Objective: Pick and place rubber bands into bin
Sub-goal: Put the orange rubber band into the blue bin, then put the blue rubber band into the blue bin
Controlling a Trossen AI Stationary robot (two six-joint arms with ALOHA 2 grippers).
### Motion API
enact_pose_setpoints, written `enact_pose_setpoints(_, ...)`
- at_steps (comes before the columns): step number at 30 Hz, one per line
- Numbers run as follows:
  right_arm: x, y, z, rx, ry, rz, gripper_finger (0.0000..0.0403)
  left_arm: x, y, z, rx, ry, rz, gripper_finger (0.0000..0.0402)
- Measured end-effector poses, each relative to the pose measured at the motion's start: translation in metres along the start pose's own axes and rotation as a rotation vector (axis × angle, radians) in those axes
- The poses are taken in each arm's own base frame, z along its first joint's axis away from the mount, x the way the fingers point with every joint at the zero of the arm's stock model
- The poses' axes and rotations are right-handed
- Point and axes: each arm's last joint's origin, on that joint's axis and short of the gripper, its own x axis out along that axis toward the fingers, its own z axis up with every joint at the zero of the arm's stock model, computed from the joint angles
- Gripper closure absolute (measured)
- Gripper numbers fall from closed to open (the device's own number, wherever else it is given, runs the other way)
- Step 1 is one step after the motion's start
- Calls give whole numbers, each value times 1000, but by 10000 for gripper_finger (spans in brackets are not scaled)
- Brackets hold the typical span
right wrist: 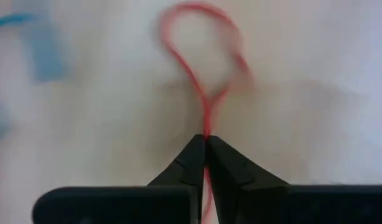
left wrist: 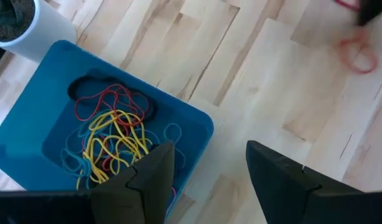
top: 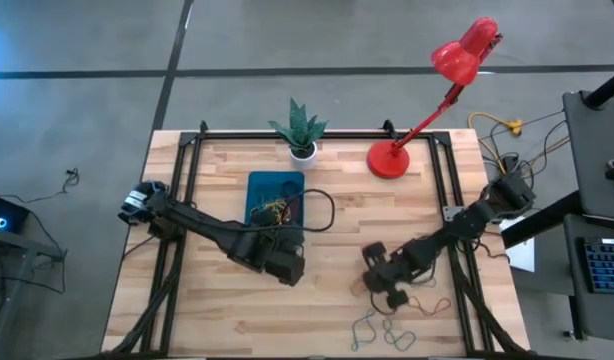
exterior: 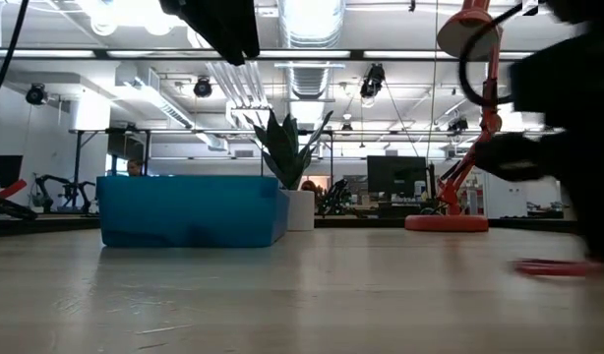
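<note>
The red rubber band (right wrist: 203,68) lies flat on the table (top: 227,320), on the right side, well apart from the bin (top: 275,185). The right tool (right wrist: 206,144) is shut tight on it: the two tips meet w/ the thin red strand pinched between them, and the loop sticks out in front. The low view shows a red bit down on the wood, so it's prob not lifted yet.

To do this step well: keep the tips squeezed, go straight up first so the floppy loop hangs free, then carry it over to the bin. Go slow, bc a thin band can slip out or snag.

The bin is near the white plant pot (top: 303,152) and already has lots of bands (left wrist: 113,134), red, yellow & blue-ish. The left tool (left wrist: 206,168) hangs just above the bin's edge, tips partly open, holding nothing. More loose bands (top: 382,328) wait near the front edge.
</note>
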Motion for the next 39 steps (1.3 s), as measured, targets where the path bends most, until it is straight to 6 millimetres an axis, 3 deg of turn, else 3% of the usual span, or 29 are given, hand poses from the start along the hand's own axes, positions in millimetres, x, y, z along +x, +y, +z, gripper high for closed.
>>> enact_pose_setpoints(7, -54, -32, 38, 180, -290, -110, 395, -7, -6, -4, -55, -10, -23, 217)
enact_pose_setpoints(12, -97, -75, 72, 284, -479, -146, 395, -19, -8, -10, -107, -11, -44, 217)
enact_pose_setpoints(15, -105, -107, 89, 325, -511, -134, 395, -30, -5, -16, -150, -15, -52, 217)
enact_pose_setpoints(20, -100, -167, 122, 398, -540, -71, 395, -48, 1, -33, -207, -10, 13, 217)
enact_pose_setpoints(27, -74, -214, 171, 379, -536, -86, 394, -67, 8, -55, -278, 10, 83, 217)
enact_pose_setpoints(32, -61, -224, 188, 290, -455, -114, 363, -75, 8, -70, -323, 18, 136, 217)
enact_pose_setpoints(39, -53, -229, 193, 189, -308, -145, 261, -73, 7, -79, -321, -5, 153, 217)
